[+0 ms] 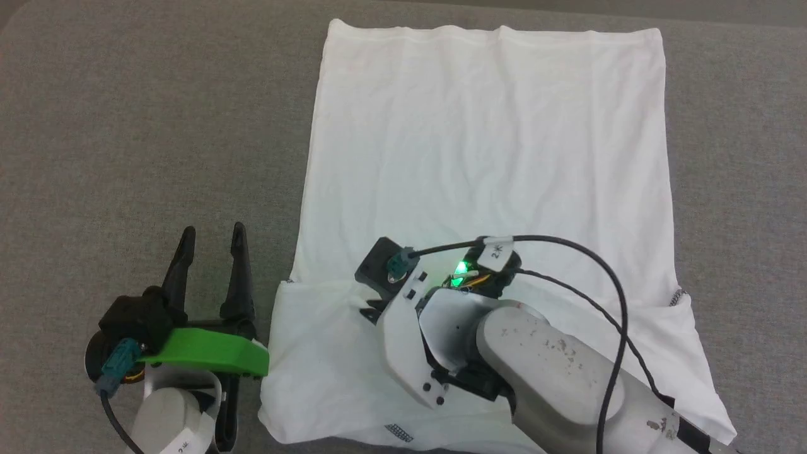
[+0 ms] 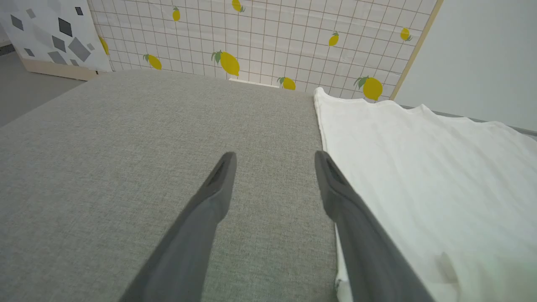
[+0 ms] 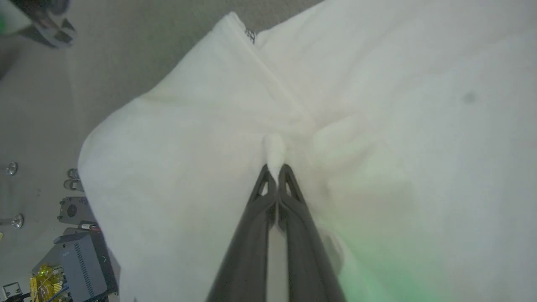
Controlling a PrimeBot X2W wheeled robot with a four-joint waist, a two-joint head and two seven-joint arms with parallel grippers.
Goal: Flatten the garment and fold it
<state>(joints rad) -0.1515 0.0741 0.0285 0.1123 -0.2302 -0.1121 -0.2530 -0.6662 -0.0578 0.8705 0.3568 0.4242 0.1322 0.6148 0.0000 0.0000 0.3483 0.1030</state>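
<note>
You see the garment point(image 1: 485, 145) spread on the grey counter point(image 1: 126, 126) in the head view, but there the right wrist point(image 1: 441, 328) hides all but the tips of its own fingers. The right wrist view shows the right gripper point(image 3: 275, 170) pinched on a small ridge of the white cloth. The left gripper point(image 1: 211, 230) is spread wide over bare counter, just left of the garment's edge.

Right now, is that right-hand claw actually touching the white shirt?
Touching. In the right wrist view the right gripper is shut on a small pinch of the shirt, with fabric poking out between its tips.
</note>
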